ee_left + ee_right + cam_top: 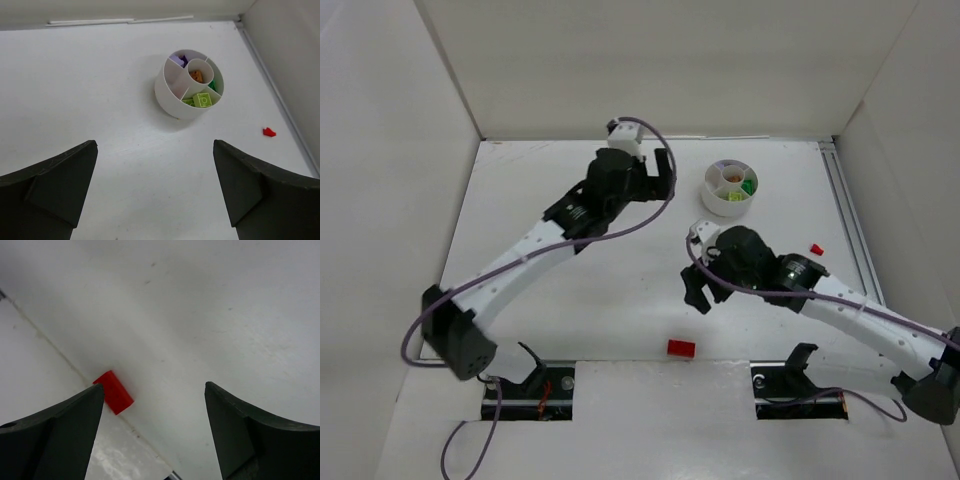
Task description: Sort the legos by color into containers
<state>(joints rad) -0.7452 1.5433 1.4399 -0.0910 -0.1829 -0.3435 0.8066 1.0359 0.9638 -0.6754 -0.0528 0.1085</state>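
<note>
1. Round white dish [724, 208] [170, 100]: stands upright toward the far right corner of the table [570, 300], in from both edges; splits into wedge compartments around a small central cup.
2. Inside the dish: lime brick [202, 99] studs up in the wedge facing the near edge; green brick [212, 85] in the next wedge toward the right edge, mostly hidden behind the divider; purple and lilac bricks [178, 60] in the far wedge; orange-brown brick [197, 76] in the central cup.
3. Small red brick [816, 247] [269, 132]: lies loose on the table near the right edge, on the near side of the dish and apart from it.
4. Larger red brick [680, 347] [114, 391]: lies at the near edge, on the seam where the table meets the front strip, roughly midway between the two arm bases.
5. Left gripper [658, 178] [154, 147]: hangs just left of the dish, toward the far edge; released, fingers spread wide with nothing between them; in its wrist view looks onto the dish, which sits beyond the fingertips and untouched.
6. Right gripper [698, 292] [155, 387]: hovers over the middle of the table, between the dish and the larger red brick; released too, jaws parted wide and gripping nothing; in its wrist view has the larger red brick just beside one fingertip; cannot tell whether it touches.
</note>
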